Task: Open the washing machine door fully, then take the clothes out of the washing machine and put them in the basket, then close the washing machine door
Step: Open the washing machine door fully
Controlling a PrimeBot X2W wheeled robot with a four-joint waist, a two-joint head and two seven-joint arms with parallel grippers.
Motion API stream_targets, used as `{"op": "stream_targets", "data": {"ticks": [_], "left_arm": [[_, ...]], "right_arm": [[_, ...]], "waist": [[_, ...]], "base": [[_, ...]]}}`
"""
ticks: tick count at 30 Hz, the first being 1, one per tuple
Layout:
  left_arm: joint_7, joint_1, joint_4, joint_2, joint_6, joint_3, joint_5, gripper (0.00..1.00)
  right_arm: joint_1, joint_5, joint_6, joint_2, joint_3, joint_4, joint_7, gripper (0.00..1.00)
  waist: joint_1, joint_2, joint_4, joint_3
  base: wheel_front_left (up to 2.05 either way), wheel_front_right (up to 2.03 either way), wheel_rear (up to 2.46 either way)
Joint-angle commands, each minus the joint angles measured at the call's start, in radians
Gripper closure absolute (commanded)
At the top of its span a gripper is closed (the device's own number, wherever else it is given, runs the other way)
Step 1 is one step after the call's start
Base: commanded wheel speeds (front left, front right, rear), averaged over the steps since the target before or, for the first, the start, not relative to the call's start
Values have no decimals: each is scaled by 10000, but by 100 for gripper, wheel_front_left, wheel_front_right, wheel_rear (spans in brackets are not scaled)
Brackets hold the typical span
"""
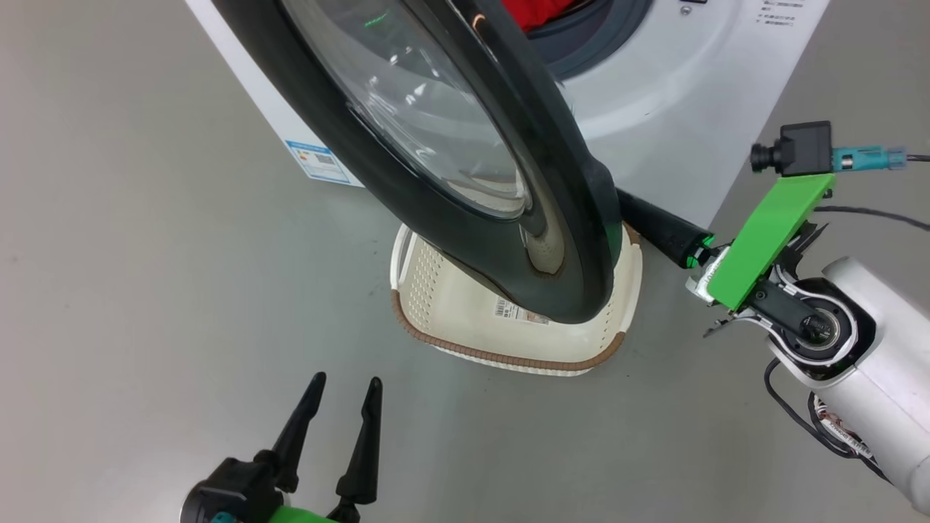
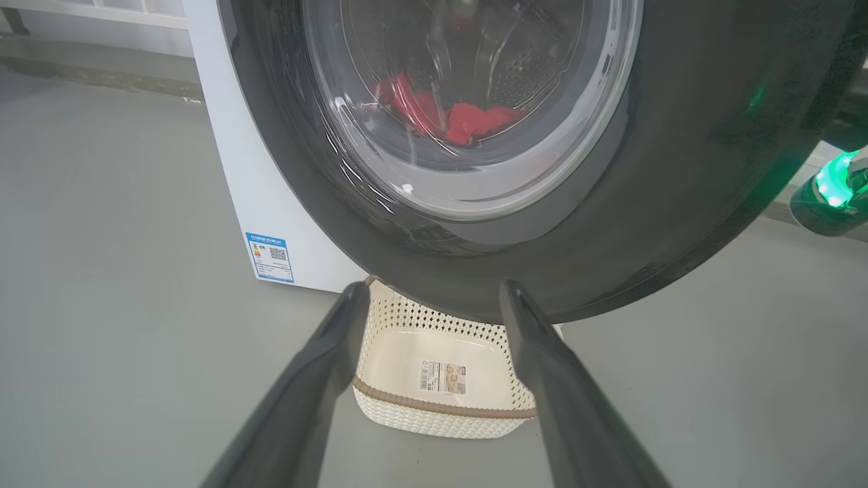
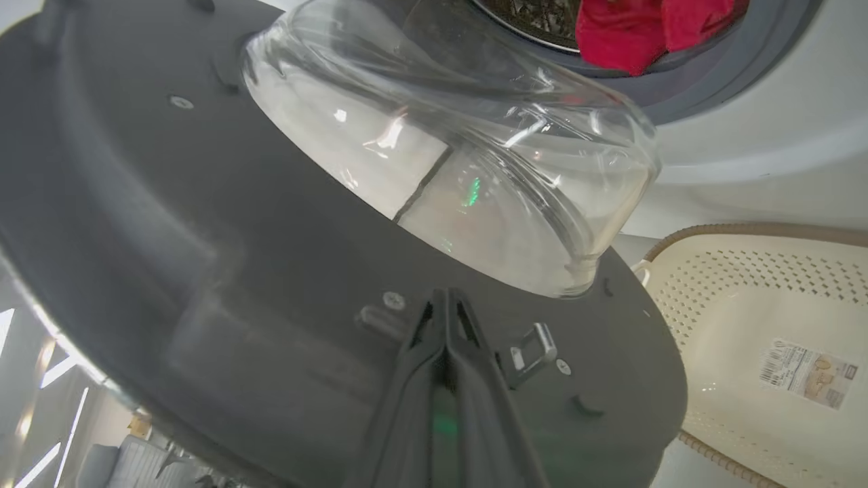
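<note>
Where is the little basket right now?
In the head view the basket sits on the floor near the middle, in front of the washing machine, partly under the open washing machine door.

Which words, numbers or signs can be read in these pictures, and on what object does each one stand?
No text is clear enough to quote.
Blue label on the lower corner of the washing machine: a square code and fine print, too small to read.
Paper label on the bottom of the basket: a barcode and print, blurred.
Grey print on the washing machine front: too small to read.
</note>
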Motion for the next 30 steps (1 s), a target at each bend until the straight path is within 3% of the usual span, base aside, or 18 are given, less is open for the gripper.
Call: {"op": "stream_targets", "data": {"ticks": [1, 9, 30], "left_arm": [[-120, -277, -228, 106, 47, 250, -80, 0], [-120, -148, -166, 106, 189, 107, -234, 0], [-120, 541, -17, 106, 526, 538, 42, 0]], "right_arm": [[-40, 186, 67, 76, 2, -125, 360, 100], [516, 44, 67, 426, -105, -116, 1504, 100], [1350, -682, 67, 1751, 230, -366, 2114, 100]], "waist": [[0, -1, 74, 23], [0, -1, 499, -297], [0, -1, 1550, -1222]], "base": [[0, 0, 0], [0, 0, 0], [0, 0, 0]]}}
